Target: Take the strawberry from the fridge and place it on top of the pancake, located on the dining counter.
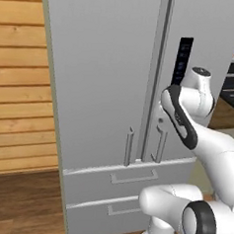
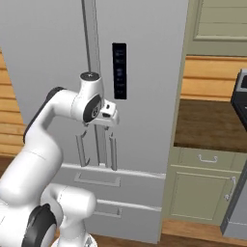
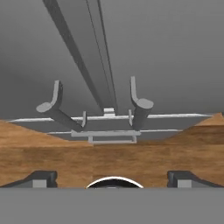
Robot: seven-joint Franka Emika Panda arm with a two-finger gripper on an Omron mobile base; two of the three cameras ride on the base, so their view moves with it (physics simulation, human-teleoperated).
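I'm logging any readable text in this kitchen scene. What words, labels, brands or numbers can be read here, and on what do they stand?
No text can be read.
The dark control panel on the fridge door carries faint pale marks, too small and blurred to read.
No brand or label shows on the fridge handles or drawers.

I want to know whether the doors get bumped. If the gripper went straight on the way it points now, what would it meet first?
Probably the floor. The gripper, open, points down along the closed fridge, above its two door handles. The line seems to pass between them, though depth is unclear.
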